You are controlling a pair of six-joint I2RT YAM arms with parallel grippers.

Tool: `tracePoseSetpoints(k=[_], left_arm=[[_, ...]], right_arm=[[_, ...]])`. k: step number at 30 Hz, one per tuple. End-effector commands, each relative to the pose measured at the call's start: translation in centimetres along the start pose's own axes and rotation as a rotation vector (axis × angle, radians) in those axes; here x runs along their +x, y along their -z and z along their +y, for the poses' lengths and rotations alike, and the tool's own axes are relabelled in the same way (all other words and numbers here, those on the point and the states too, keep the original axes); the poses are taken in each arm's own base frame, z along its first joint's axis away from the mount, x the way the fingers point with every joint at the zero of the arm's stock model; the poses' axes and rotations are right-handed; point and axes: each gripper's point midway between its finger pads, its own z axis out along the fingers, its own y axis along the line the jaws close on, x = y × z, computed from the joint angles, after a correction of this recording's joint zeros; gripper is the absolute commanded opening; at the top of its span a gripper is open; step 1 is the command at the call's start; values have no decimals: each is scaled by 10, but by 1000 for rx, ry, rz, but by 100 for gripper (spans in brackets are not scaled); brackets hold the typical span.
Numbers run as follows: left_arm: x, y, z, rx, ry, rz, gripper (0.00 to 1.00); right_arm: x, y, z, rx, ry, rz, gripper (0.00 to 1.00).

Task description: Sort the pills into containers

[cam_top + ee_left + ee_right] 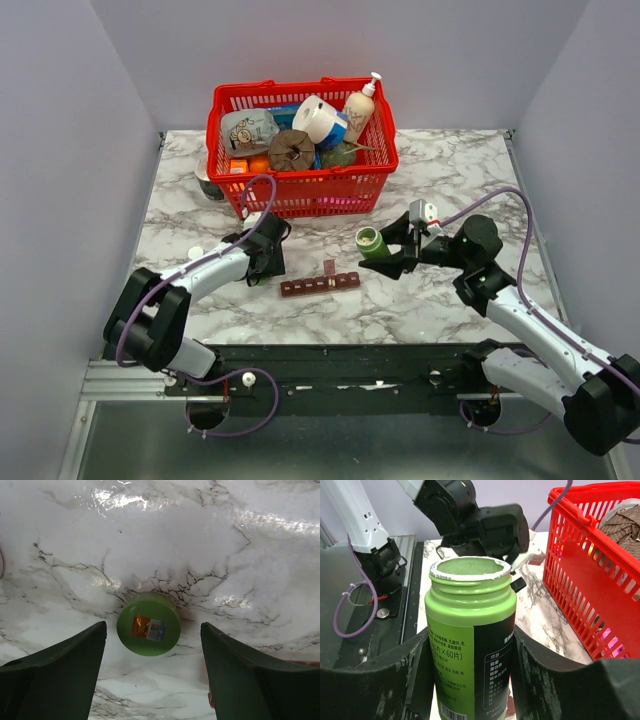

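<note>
Right hand [471, 650] clamps the green bottle [470, 597] (mouth uncapped); left hand [152, 625] gapes wide, empty, over a green cap [148, 611].

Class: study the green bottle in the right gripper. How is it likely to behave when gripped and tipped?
The green bottle looks like rigid plastic, so it should probably hold shape in the right gripper. Its smooth round wall might slip or twist. Its mouth is uncapped, so any contents would likely spill when tilted.
</note>
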Motion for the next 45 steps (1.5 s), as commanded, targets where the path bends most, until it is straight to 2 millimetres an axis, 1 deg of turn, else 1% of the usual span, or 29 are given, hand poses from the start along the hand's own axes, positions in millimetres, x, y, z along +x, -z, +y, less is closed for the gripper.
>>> tracePoseSetpoints(k=[1, 4, 5, 10, 12, 13, 15, 16, 17, 18, 20, 21, 22, 23, 24, 26, 27, 28, 29, 30, 31, 33, 34, 36, 37, 40, 42, 43, 45], left_arm=[[11, -13, 6, -28, 16, 30, 81], [12, -15, 6, -21, 24, 33, 77], [11, -14, 6, -20, 27, 29, 69], [8, -13, 7, -21, 32, 16, 60], [9, -13, 7, -17, 32, 20, 49], [8, -13, 7, -14, 36, 16, 37], [8, -10, 5, 10, 26, 17, 28], [2, -2, 1, 42, 25, -4, 20], [0, 3, -3, 72, 15, -10, 17], [-3, 11, -11, 121, 0, -21, 14], [-9, 42, -35, 285, -76, -44, 11], [-18, 59, -46, 356, -96, -69, 10], [-26, 81, -52, 424, -108, -109, 10], [-23, 103, -68, 546, -148, -98, 9], [-38, 127, -78, 616, -145, -140, 9], [-46, 170, -94, 772, -154, -155, 8], [-59, 195, -102, 838, -148, -186, 8], [-64, 209, -108, 890, -141, -194, 8], [-63, 225, -117, 971, -141, -169, 8], [-70, 242, -124, 1021, -104, -161, 8], [-74, 247, -132, 1059, -81, -143, 8], [-72, 264, -144, 1151, -12, -59, 8], [-77, 268, -152, 1193, 12, -51, 8], [-76, 275, -161, 1257, 59, 0, 8], [-83, 284, -167, 1306, 108, 5, 8], [-87, 296, -174, 1372, 153, 43, 8], [-88, 302, -178, 1384, 145, 50, 8], [-85, 299, -181, 1373, 144, 73, 8], [-79, 300, -186, 1366, 119, 91, 8]], right_arm=[[-9, 2, 1, 4, 62, -24, 0], [-8, 2, 3, -4, 60, -17, 1], [-7, 2, 3, -5, 58, -15, 1], [-6, 2, 4, -8, 57, -9, 1], [-3, 3, 5, -17, 55, -1, 0], [-3, 3, 6, -22, 67, 2, 0], [0, 4, 10, -49, 67, 22, 1], [2, 5, 12, -67, 102, 32, 1], [9, 7, 19, -100, 84, 55, 1], [13, 8, 23, -121, 80, 64, 1], [20, 11, 32, -170, 103, 74, 1], [22, 12, 35, -183, 116, 76, 1], [27, 13, 36, -192, 140, 78, 1], [29, 14, 35, -187, 149, 79, 1], [30, 14, 34, -180, 155, 80, 1], [31, 13, 31, -164, 182, 72, 1], [31, 13, 30, -160, 192, 68, 0], [30, 13, 28, -154, 202, 67, 1], [29, 12, 25, -137, 214, 67, 1], [29, 11, 22, -130, 220, 70, 0], [28, 11, 18, -110, 230, 72, 1], [27, 11, 5, -46, 238, 95, 1], [28, 11, 2, -33, 246, 104, 1], [28, 12, -4, 1, 243, 123, 1], [27, 12, -6, 9, 240, 128, 1], [26, 13, -15, 52, 230, 147, 1], [30, 13, -20, 76, 219, 170, 1], [26, 13, -23, 85, 233, 173, 1], [31, 13, -27, 104, 217, 201, 1]])
